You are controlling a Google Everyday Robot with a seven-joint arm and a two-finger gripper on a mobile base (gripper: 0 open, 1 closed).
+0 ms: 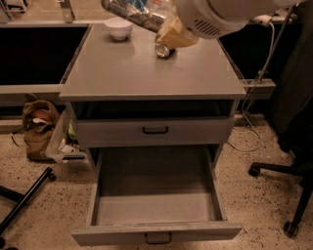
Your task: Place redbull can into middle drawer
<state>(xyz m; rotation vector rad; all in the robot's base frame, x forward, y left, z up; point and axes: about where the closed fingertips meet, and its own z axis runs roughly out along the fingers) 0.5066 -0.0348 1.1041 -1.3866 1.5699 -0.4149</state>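
The redbull can (128, 10), shiny silver and light blue, is held tilted in the air above the back of the grey cabinet top (122, 73). My gripper (164, 27) is shut on its right end, with a yellowish finger (175, 36) below it and the white arm filling the top right. The middle drawer (156, 207) is pulled wide open at the bottom front, its flat grey bottom bare and its dark handle (158, 238) on the front. The can is high above and behind the drawer.
A dark can (163, 50) lies on the cabinet top just under my gripper. A white bowl (119, 28) stands at the back left. The upper drawer front (155, 130) is shut. A brown bag (39, 127) is on the floor at left, a chair base (293, 195) at right.
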